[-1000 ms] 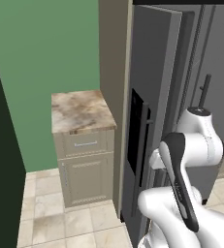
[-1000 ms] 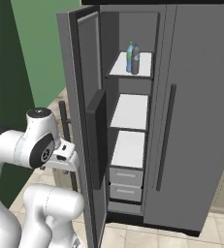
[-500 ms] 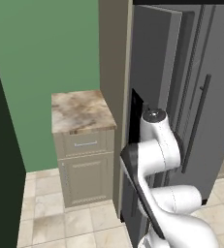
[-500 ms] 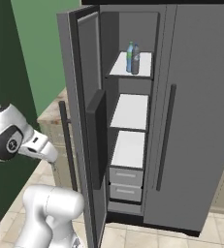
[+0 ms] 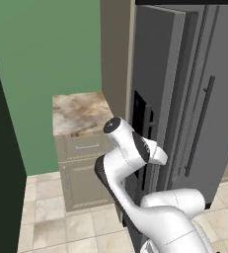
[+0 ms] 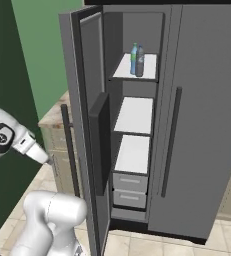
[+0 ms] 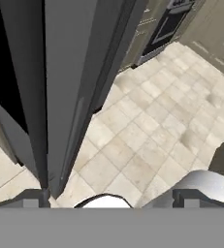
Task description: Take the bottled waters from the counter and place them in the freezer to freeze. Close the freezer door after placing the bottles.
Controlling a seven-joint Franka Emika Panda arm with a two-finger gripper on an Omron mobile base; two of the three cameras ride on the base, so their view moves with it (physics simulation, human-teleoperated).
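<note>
**Freezer open, both bottles on its top shelf**

Arm: white, bent at the elbow, low beside the outer face of the freezer door.

End effector: fingers spread wide apart, holding nothing. The hand view looks down the edge of the grey door toward the tiled floor.

Freezer door: tall, narrow, grey, swung wide open. A long dark bar handle runs down its outer face.

Surface: beige-brown marbled stone top on a narrow beige cabinet with one drawer and one door, left of the fridge against the green wall.

Freezer: white shelves and two drawers at the bottom.

Bottles: the dark bottle and the light blue bottle stand upright, just beside each other, on the top shelf.

Right fridge door: plain grey, closed.
</note>
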